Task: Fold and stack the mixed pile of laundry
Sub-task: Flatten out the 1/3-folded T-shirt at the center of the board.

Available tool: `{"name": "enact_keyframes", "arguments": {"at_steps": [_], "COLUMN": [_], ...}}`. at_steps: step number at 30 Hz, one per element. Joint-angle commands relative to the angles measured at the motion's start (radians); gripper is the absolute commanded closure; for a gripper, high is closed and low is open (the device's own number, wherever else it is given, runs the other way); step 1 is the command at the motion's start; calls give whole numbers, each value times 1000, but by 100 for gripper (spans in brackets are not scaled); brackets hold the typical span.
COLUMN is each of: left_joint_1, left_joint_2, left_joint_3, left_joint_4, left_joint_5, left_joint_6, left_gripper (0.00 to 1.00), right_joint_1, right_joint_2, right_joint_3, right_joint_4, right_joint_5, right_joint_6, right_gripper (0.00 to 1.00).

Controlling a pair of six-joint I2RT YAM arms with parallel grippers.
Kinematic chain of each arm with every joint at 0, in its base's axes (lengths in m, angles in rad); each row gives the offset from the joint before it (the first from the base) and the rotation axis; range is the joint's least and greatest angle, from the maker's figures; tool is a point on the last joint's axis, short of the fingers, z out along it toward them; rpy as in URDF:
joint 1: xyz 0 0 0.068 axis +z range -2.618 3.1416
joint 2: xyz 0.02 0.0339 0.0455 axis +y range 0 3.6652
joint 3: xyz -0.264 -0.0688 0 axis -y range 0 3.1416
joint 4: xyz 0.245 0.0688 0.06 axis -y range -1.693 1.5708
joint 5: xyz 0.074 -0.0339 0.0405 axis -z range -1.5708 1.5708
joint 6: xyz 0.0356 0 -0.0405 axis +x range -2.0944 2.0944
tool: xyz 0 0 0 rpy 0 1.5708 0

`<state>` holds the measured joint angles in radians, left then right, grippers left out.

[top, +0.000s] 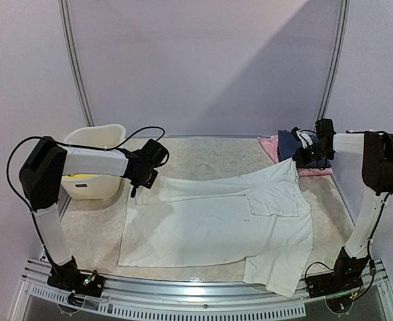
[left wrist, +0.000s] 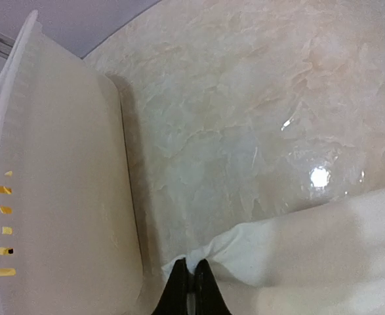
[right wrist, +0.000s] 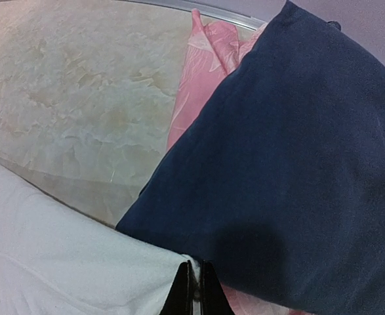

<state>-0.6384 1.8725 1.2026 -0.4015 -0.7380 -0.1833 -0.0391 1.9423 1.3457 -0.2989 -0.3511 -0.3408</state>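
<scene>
Marble tabletop (top: pixel 203 157) carries the big white T-shirt (top: pixel 209 227), spread at centre; white basket (top: pixel 92 188) far left w/ yellow cloth (top: pixel 80 175) inside; navy garment (right wrist: pixel 290 164) atop pink one (right wrist: pixel 202 79) far right; left gripper (left wrist: pixel 192 279) & right gripper (right wrist: pixel 193 275) each clamped tight on the shirt's far edge, stretched taut btw them.

White links (top: pixel 92 161), black joints (top: pixel 42 170), looping black cables (top: pixel 142 128), black end effectors (left wrist: pixel 191 266)
</scene>
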Motion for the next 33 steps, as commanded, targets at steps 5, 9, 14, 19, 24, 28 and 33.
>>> {"name": "enact_keyframes", "arguments": {"at_steps": [5,9,14,19,24,28,33], "left_joint_1": [82,106,139,159,175,199,235], "left_joint_2": [88,123,129,145,204,241,229], "left_joint_3": [112,153,158,186,276,349,359], "left_joint_4": [27,17,11,-3,-87,-196,-257], "left_joint_5": [32,25,28,49,52,-6,-11], "left_joint_6": [23,44,38,33,30,-22,-50], "left_gripper": [100,100,100,100,100,100,100], "right_joint_1": [4,5,11,21,72,79,81], "right_joint_2": [64,62,53,47,32,62,120], "right_joint_3": [66,71,63,76,89,141,201], "right_joint_4": [9,-22,-55,-88,-111,-128,-143], "right_joint_5": [26,15,19,3,20,35,38], "right_joint_6": [29,34,32,54,55,57,70], "right_gripper": [100,100,100,100,100,100,100]}}
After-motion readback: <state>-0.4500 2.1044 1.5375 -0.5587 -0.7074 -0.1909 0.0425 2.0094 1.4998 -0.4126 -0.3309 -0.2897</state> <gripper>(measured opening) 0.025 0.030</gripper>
